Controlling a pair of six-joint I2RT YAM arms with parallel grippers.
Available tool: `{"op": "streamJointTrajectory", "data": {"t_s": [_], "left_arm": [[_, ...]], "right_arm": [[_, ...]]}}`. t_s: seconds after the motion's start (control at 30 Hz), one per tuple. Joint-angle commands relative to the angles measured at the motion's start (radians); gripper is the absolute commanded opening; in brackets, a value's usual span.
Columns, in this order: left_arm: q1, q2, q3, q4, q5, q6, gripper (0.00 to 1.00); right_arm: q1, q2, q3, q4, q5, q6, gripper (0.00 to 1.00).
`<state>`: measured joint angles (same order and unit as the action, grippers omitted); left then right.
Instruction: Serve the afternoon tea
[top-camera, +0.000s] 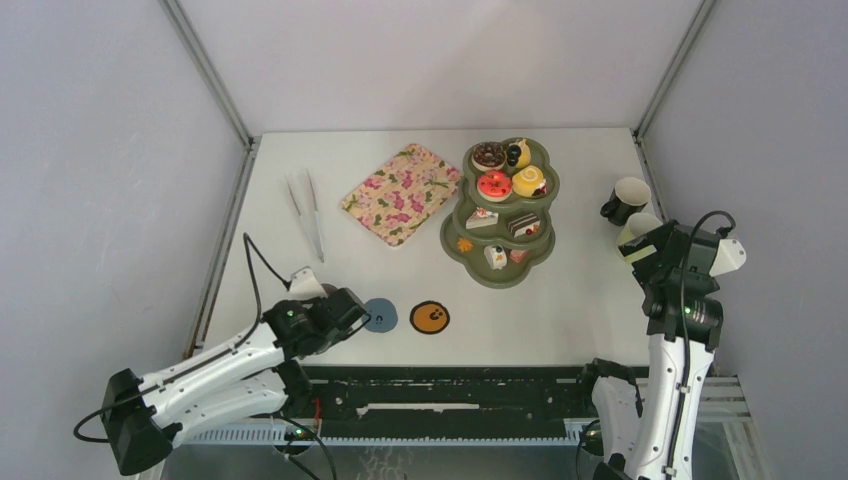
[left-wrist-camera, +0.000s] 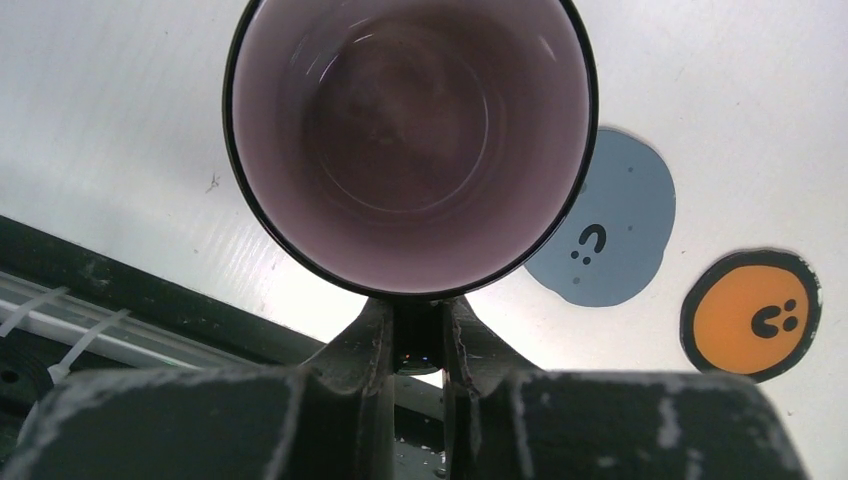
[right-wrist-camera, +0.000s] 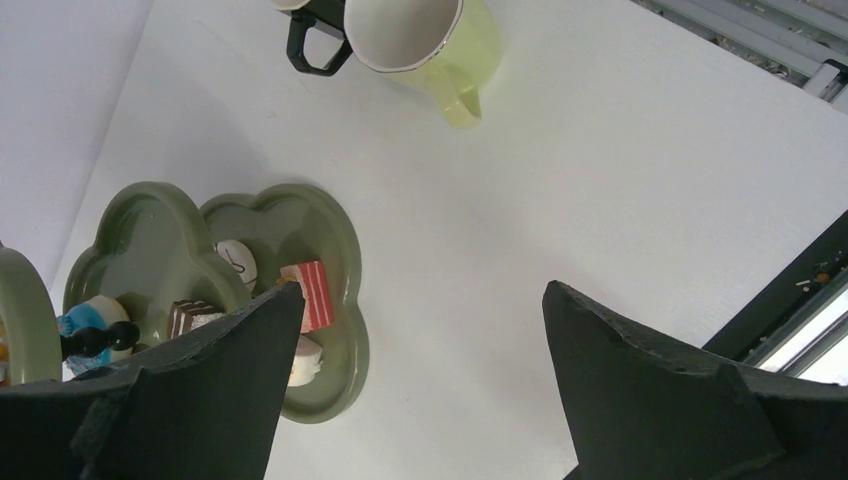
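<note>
White tabletop between grey walls carries a green tiered stand (top-camera: 500, 281) loaded with toy cakes (top-camera: 494, 184). Well off the stand's near-left side, the left claw (left-wrist-camera: 420, 315) is clamped narrow on a dark mug (left-wrist-camera: 410, 140), just beside a blue coaster (left-wrist-camera: 615, 235). Right of the stand, the right claw (right-wrist-camera: 422, 300) gapes wide, holding nothing, near a yellow mug (right-wrist-camera: 425, 35) and a black mug (top-camera: 628, 198).
</note>
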<state>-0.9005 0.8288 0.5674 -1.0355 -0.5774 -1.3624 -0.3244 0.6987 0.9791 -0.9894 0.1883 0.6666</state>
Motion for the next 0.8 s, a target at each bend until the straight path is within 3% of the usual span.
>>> {"op": "streamJointTrajectory", "data": {"t_s": [0.0, 0.23, 0.63, 0.77], "left_arm": [[0.007, -0.042, -0.022, 0.041, -0.022, -0.058, 0.0], [0.011, -0.047, -0.047, 0.016, -0.044, -0.086, 0.0], [0.011, -0.021, 0.082, -0.117, -0.102, -0.043, 0.0], [0.011, -0.023, 0.078, -0.092, -0.092, -0.024, 0.0]], "right_arm": [[0.005, 0.003, 0.0, 0.04, -0.01, -0.014, 0.97], [0.005, 0.007, -0.002, 0.043, -0.025, -0.006, 0.97], [0.005, 0.007, -0.016, 0.049, -0.026, -0.004, 0.96], [0.006, 0.004, -0.019, 0.048, -0.026, -0.002, 0.96]]}}
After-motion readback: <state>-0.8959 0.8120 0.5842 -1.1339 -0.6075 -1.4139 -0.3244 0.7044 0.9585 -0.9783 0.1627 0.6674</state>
